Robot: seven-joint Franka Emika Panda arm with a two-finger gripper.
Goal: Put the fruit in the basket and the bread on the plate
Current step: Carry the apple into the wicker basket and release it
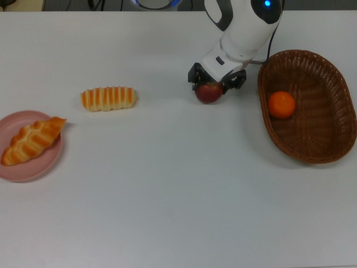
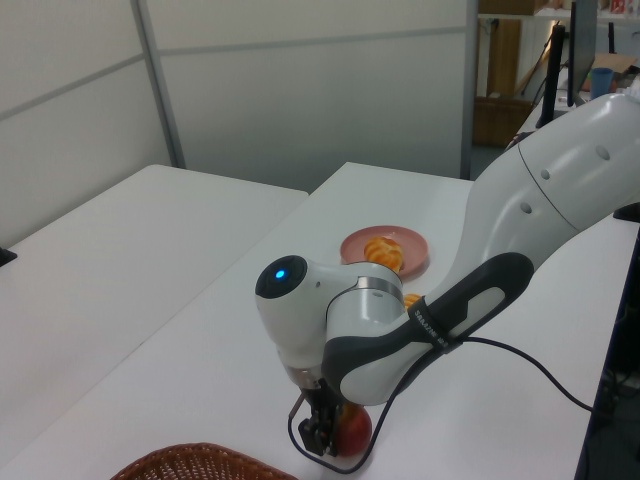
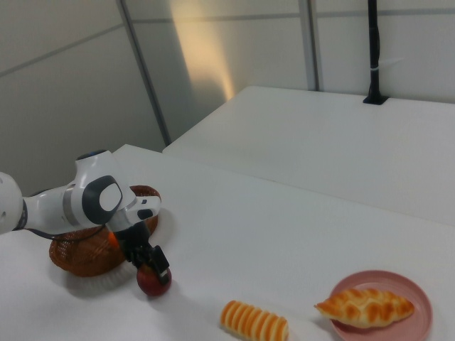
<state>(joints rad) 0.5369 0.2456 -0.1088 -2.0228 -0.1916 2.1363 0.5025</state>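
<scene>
Half of the task is judged done. The orange [image 1: 281, 104] is seen lying inside the wicker basket [image 1: 329, 146], and the braided loaf [image 1: 31, 140] is seen resting on the pink plate [image 1: 33, 172] at the top view's left. Two pieces are left: the apple [image 1: 208, 92] and the ridged roll [image 1: 109, 98], both on the white bench [image 1: 167, 190].

The apple is found just beside the basket's rim, on the side toward the top view's left, and it looks to be resting on the bench. The hand [image 1: 216, 79] is lowered directly over it, with a finger shown on either side of the fruit. The fingers are judged to be pressed against the apple. In the left view the hand [image 2: 320, 432] is seen low beside the apple [image 2: 351, 430], and in the right view the hand [image 3: 147, 258] is set just above it [image 3: 153, 280]. The step in hand is judged to be the grasp of the apple, with the lift into the basket not yet made.

The roll is lying well apart from the plate, between plate and apple in the top view.

The bench is a plain, matt white surface. A second white table is seen beyond it, and grey partition walls are shown behind.
</scene>
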